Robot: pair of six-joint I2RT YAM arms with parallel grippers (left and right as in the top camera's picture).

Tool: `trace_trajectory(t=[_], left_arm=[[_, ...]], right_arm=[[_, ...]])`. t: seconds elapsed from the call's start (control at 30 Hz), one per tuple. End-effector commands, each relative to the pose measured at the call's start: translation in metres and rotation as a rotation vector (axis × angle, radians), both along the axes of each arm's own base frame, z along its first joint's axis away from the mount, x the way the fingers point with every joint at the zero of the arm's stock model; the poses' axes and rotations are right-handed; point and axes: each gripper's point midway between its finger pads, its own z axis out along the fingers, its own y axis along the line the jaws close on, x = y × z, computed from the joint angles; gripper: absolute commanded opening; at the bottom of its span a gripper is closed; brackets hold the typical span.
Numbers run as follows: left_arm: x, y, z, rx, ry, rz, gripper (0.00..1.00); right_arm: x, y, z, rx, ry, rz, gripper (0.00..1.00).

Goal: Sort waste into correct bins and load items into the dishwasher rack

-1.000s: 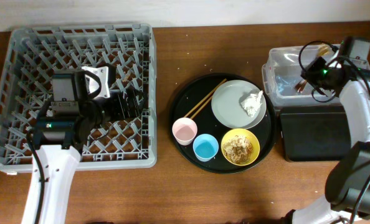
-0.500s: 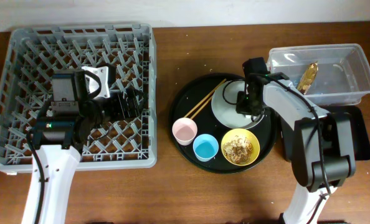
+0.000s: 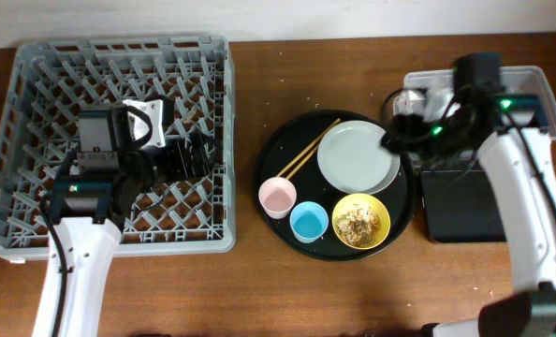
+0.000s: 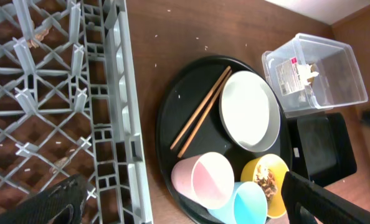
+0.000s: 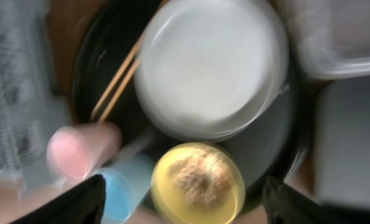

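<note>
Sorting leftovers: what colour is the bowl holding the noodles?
Yellow; the bowl shows best in the overhead view.

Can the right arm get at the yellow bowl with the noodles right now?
Probably yes. The yellow bowl sits uncovered on the round black tray, nothing above it, and the right gripper hovers open just beyond the grey plate.

The right wrist view is smeared by motion throughout. The contents of the yellow bowl (image 5: 197,180) are not resolved, but the chopsticks (image 5: 119,78) still show as two soft streaks. In the overhead view, the clear tub (image 3: 545,84) and the shallow black tray (image 3: 456,201) are partly covered by the right arm (image 3: 517,178). In the left wrist view, the dishwasher rack (image 4: 60,81) is cut off by the top and left edges, and the blue cup (image 4: 253,205) by the bottom edge.
</note>
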Motion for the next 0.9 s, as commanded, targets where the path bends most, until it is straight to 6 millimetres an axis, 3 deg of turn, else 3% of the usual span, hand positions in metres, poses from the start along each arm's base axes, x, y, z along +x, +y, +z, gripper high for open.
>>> trace_trajectory(t=[0.0, 0.03, 0.1, 0.13, 0.2, 0.27, 0.33, 0.43, 0.47, 0.53, 0.57, 0.63, 0.67, 0.73, 0.8, 0.87], left_arm=[[0.001, -0.002, 0.009, -0.011, -0.021, -0.008, 0.99], [0.001, -0.002, 0.009, -0.011, -0.021, -0.008, 0.99], [0.001, -0.002, 0.009, -0.011, -0.021, -0.008, 0.99], [0.001, -0.002, 0.009, -0.011, -0.021, -0.008, 0.99], [0.001, -0.002, 0.009, -0.011, -0.021, -0.008, 0.99], [0.001, -0.002, 0.009, -0.01, -0.021, -0.008, 0.99], [-0.008, -0.002, 0.001, -0.012, 0.031, -0.009, 0.99], [-0.012, -0.009, 0.014, -0.148, 0.04, -0.046, 0.99], [-0.013, -0.005, 0.023, -0.227, 0.03, -0.062, 0.99], [-0.024, 0.012, 0.071, -0.512, -0.079, -0.181, 0.99], [-0.03, 0.012, 0.082, -0.57, -0.094, -0.216, 0.99], [-0.041, 0.003, 0.095, -0.65, -0.104, -0.298, 0.99], [-0.056, -0.005, 0.113, -0.751, -0.117, -0.4, 0.99], [-0.064, -0.014, 0.118, -0.789, -0.099, -0.446, 0.98], [-0.073, -0.034, 0.12, -0.79, -0.079, -0.515, 0.92], [-0.08, -0.05, 0.122, -0.783, -0.078, -0.584, 0.9]], right_arm=[[-0.043, 0.06, -0.02, -0.035, 0.135, 0.198, 0.54], [-0.054, 0.075, -0.033, -0.068, 0.164, 0.225, 0.43], [-0.077, 0.104, -0.069, -0.121, 0.192, 0.319, 0.38], [-0.086, 0.112, -0.103, -0.14, 0.188, 0.345, 0.28], [-0.088, 0.113, -0.132, -0.129, 0.175, 0.321, 0.26], [-0.09, 0.115, -0.149, -0.111, 0.155, 0.322, 0.18], [-0.09, 0.117, -0.146, -0.094, 0.153, 0.323, 0.04], [-0.088, 0.118, -0.107, -0.086, 0.122, 0.328, 0.04], [-0.087, 0.121, -0.078, -0.069, 0.078, 0.363, 0.04], [-0.086, 0.139, 0.025, 0.043, -0.143, 0.498, 0.04], [-0.08, 0.151, 0.073, 0.118, -0.283, 0.528, 0.04], [-0.076, 0.182, 0.127, 0.29, -0.482, 0.646, 0.04], [-0.073, 0.204, 0.15, 0.418, -0.569, 0.723, 0.04], [-0.07, 0.235, 0.158, 0.617, -0.588, 0.859, 0.04], [-0.057, 0.251, 0.138, 0.697, -0.512, 0.882, 0.04], [-0.061, 0.263, 0.142, 0.843, -0.512, 0.99, 0.04]])
